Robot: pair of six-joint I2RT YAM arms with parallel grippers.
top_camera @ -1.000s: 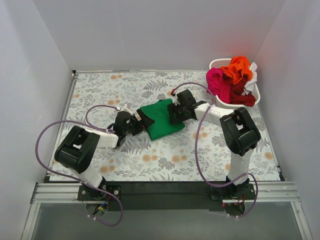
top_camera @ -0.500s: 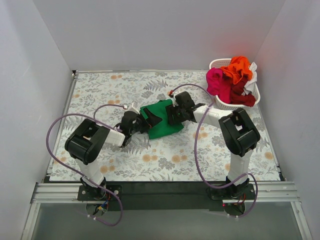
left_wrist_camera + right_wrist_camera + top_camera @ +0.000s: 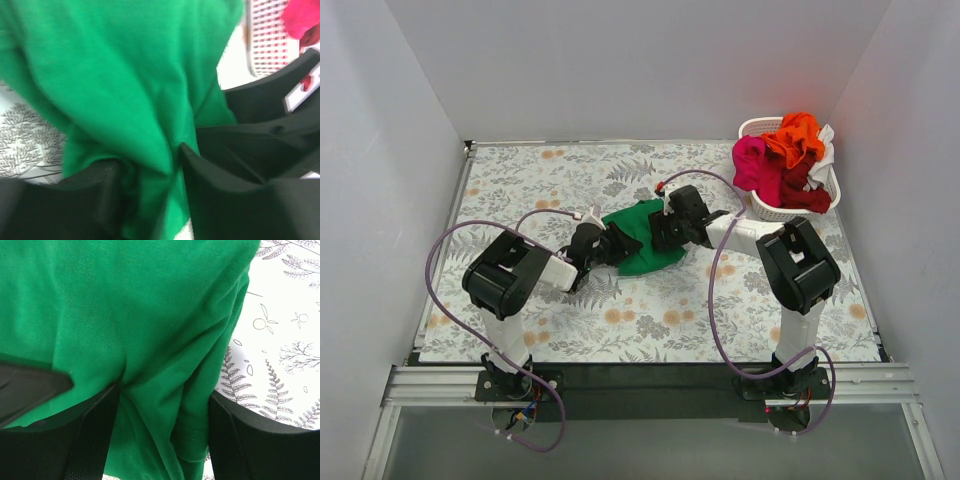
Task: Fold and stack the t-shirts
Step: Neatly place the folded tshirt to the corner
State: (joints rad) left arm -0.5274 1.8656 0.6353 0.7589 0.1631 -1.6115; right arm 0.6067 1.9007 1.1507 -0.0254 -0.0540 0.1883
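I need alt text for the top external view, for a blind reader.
The left arm and right arm grasp a green t-shirt from both sides on a floral table. A white basket of colourful t-shirts stands far right.

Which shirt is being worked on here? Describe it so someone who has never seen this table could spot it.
Start from the middle of the floral table. The bunched green t-shirt lies there, pinched by the left gripper on one side and the right gripper on the other. It is the only green one; the other t-shirts sit heaped in the white basket.
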